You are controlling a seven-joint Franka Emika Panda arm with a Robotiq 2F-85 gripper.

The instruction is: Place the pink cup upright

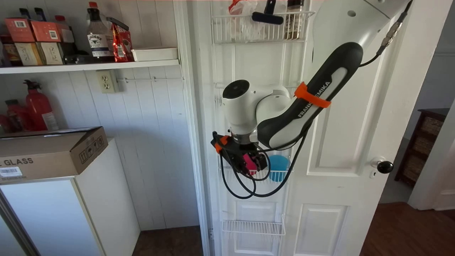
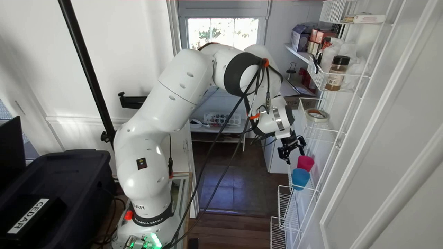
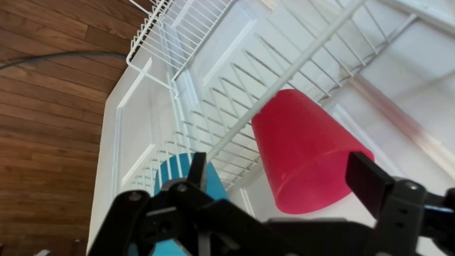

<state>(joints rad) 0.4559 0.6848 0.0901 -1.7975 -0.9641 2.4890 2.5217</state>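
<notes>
The pink cup (image 3: 302, 142) stands in a white wire door basket (image 3: 256, 106), its wide open mouth toward my gripper. In an exterior view the pink cup (image 2: 306, 163) looks roughly upright. It is partly hidden behind the gripper in an exterior view (image 1: 250, 163). My gripper (image 3: 280, 169) is open and empty, close to the mouth. In the wrist view one finger overlaps the rim and the other is off the cup's far side. I cannot tell whether a finger touches it. In an exterior view the gripper (image 2: 296, 157) is just beside the cup.
A light blue cup (image 2: 300, 178) stands close beside the pink cup; it also shows in the wrist view (image 3: 213, 181), behind one finger. Basket wires run along the front. A tape roll (image 2: 317, 115) sits in a basket above. The white door (image 1: 334, 142) backs the baskets.
</notes>
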